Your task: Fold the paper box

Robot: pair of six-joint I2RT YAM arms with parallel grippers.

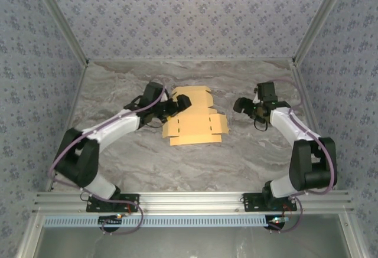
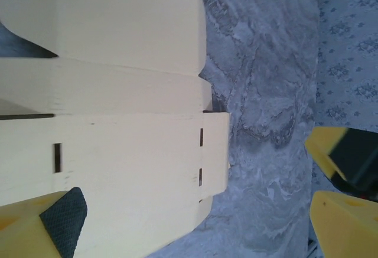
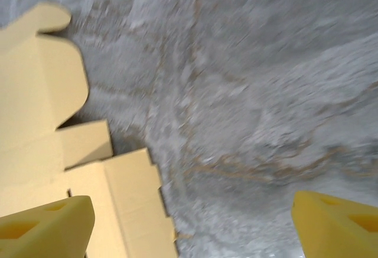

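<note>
Paper box (image 1: 195, 118): orange-yellow card, lying unfolded on the grey marbled table (image 1: 177, 163), just left of centre and in the far half. Panels flat or nearly so. Outline stepped: a narrower panel at the far side, widest across the middle with tabs jutting right, straight near edge. Small slots (image 2: 57, 157) cut close to one border, noted from the left wrist camera.

Left gripper (image 1: 179, 104): over the left border of the card, jaws spread wide, holding nothing. From the left wrist camera, one finger (image 2: 41, 225), black-padded, above the card surface; the other finger (image 2: 342, 175) out past the card's edge, above bare table. Contact between padded finger and card: cannot tell.

Right gripper (image 1: 242, 105): jaws wide apart, empty, hanging to the right of the card and clear of it, a strip of bare table between. From the right wrist camera, picture blurred: one yellow finger (image 3: 47, 225) in front of the card's tabbed right edge, the other (image 3: 336, 222) above open table.

Edges and room: bare table on every side of the card, broad toward the near rail (image 1: 189, 199), narrower toward the far wall (image 1: 189, 16). Left margin partly taken by the left arm (image 1: 112, 128), slanting in from the near left corner. Right arm (image 1: 301, 146) bent along the right side, close to the side wall. Near and far edges of the card free of both arms.
</note>
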